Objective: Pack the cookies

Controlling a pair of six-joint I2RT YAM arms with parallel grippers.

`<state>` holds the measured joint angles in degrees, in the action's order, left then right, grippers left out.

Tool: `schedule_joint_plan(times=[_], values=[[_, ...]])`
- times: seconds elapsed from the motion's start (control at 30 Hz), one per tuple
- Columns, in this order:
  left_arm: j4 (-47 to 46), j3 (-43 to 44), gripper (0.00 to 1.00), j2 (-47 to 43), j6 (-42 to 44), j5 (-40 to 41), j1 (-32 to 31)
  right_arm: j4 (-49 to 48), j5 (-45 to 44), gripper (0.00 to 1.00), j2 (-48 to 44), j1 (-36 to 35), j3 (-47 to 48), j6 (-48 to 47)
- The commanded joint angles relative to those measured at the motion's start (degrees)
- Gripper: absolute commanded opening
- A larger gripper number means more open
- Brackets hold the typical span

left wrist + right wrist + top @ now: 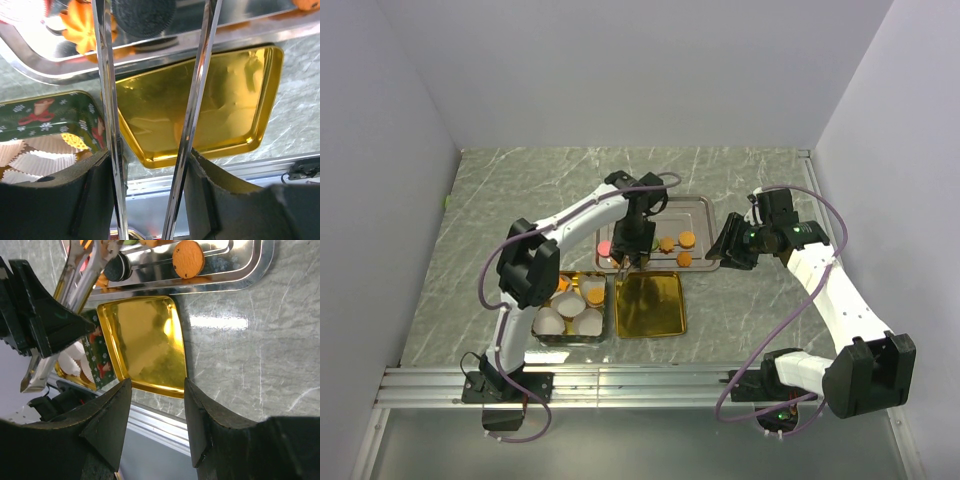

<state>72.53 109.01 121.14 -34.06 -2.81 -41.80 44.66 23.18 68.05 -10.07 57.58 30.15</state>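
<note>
The left tool (149,185) is clamped on a pair of metal tongs (107,100), its padded fingers pressing the two blades from either side. The tongs reach over the near-left part of the silver tray (701,210), and their tips stand on either side of a black cookie (143,15) lying on that tray. Whether the tips actually touch it cannot be told. Just left of the black cookie, also on the silver tray, is an orange flower cookie (80,25). A pink-red cookie (605,246) lies near the tray's left end.

Three more orange cookies (667,243) (687,238) (684,258) lie in the right half of the silver tray, well apart from the tongs. Two further orange cookies (563,285) (592,295) are off the tray, inside a green Christmas-patterned tin (55,107) that stands on the marble worktop (500,200) nearer than the silver tray's left end. They lie among white pleated paper cups (35,160).

A gold tray (210,100) lies just nearer than the silver tray, beside the tin, with nothing on it.

The right tool (157,390) hangs just off the right end of the silver tray, jaws apart and holding nothing
</note>
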Motion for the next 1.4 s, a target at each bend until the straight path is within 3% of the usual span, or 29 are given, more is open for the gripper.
schedule_joint_plan(times=[0.0,0.6,0.77,1.07,1.17,1.37], values=[[1.5,2.7,0.54,0.8,0.5,-0.2,-1.4,-0.5,-0.1,0.54,-1.4,0.5,-0.5,-0.4],[5.1,5.3,0.55,4.1,-0.9,5.4,-4.0,-0.5,-0.2,0.54,-1.9,0.7,-1.4,-0.5],[4.4,4.4,0.55,4.2,-0.5,3.8,-3.9,-0.5,-0.1,0.54,-1.4,0.7,-0.8,-0.5],[1.6,2.3,0.47,4.0,0.6,-2.6,-3.0,-0.1,-0.2,0.54,-1.7,0.7,-0.6,-0.7],[1.4,2.0,0.41,3.4,0.7,-2.8,-2.1,0.1,-0.2,0.54,-1.8,0.8,-0.5,-0.8],[1.6,4.4,0.4,0.1,0.3,-3.0,0.7,0.5,0.0,0.54,-1.3,0.8,0.9,-0.7]])
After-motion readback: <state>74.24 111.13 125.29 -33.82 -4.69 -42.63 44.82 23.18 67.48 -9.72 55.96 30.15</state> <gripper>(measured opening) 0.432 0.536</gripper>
